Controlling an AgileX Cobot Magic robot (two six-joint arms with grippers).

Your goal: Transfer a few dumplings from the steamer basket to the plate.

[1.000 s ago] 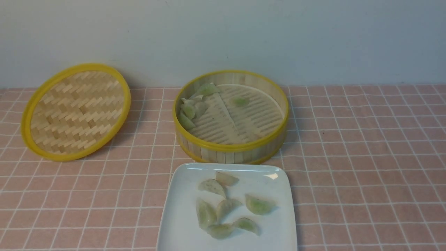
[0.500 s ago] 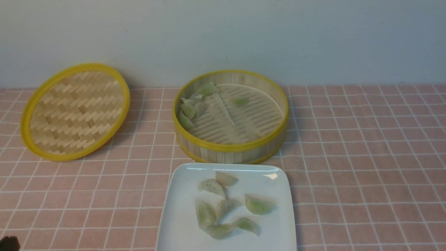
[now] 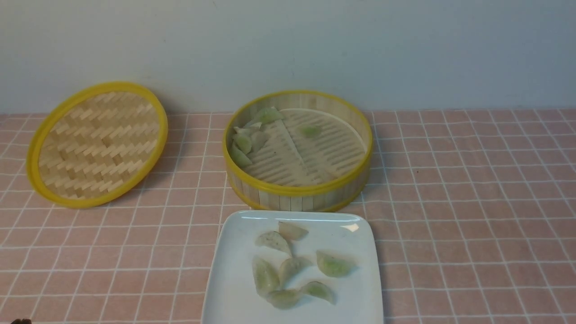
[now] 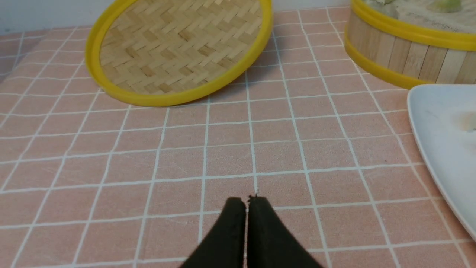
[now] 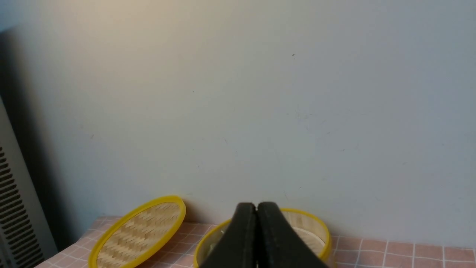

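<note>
The plate (image 3: 225, 288) runs off the front view's bottom edge, its near rim unseen, and only one corner of it enters the left wrist view. The left gripper (image 3: 20, 321) shows as a dark sliver at the front view's bottom-left corner. In the right wrist view, the steamer basket (image 5: 319, 232) sits half-hidden behind the right gripper (image 5: 256, 205).

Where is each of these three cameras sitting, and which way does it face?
Front view: between the arms, facing forward over plate, steamer basket and lid; barely any robot shows.
Left wrist view: low over the tablecloth, facing the lid; shut left tool shows.
Right wrist view: raised, facing the wall; shut right tool shows.
All share the lid and basket.
</note>
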